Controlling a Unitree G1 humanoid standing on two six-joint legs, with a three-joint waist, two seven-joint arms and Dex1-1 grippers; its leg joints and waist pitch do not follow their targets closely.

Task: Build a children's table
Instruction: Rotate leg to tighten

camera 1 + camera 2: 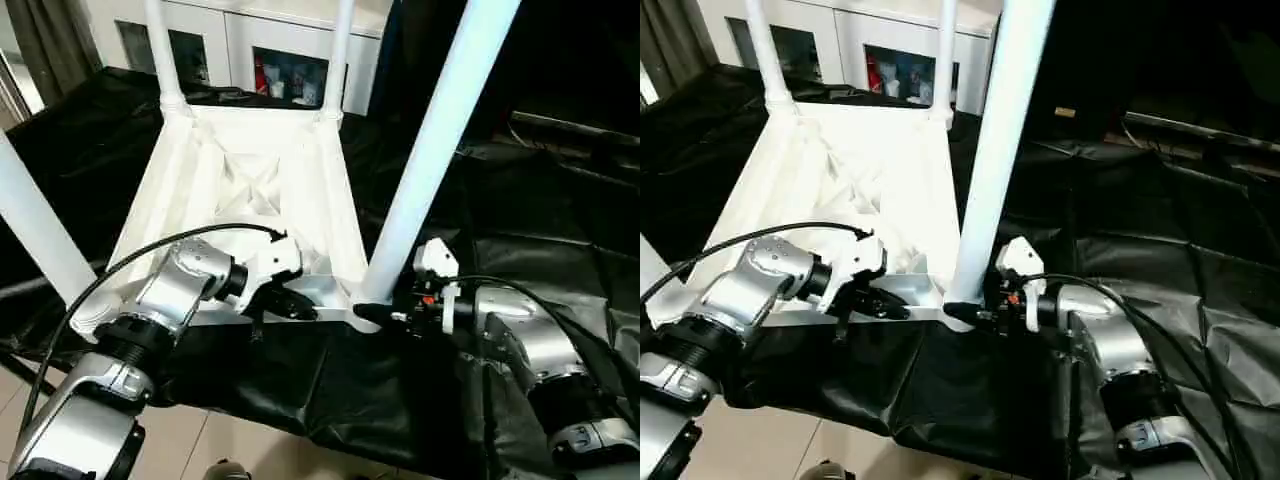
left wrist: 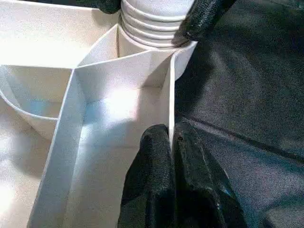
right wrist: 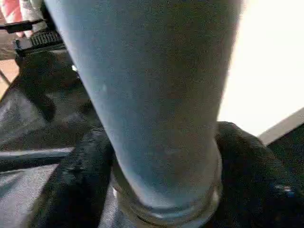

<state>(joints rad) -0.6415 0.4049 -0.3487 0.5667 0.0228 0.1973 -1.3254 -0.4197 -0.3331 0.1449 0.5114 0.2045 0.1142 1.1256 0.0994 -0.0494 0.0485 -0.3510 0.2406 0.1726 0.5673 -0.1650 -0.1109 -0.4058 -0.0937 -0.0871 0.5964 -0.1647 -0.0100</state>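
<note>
White children's table (image 1: 250, 175) lies upside down on black-draped work table (image 1: 540, 220), ribbed underside up, four tapered legs standing in corner sockets. Left gripper (image 2: 170, 142) pinches near rim wall; right gripper (image 3: 161, 161) wraps near-right leg (image 1: 430, 150) at its base.

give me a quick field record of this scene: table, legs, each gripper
table top: upside down on the black cloth, ribs facing up
legs: four standing in the corner sockets
near right leg: upright, base in its socket
left gripper: shut on the top's thin near rim
right gripper: fingers either side of that leg's base
</note>
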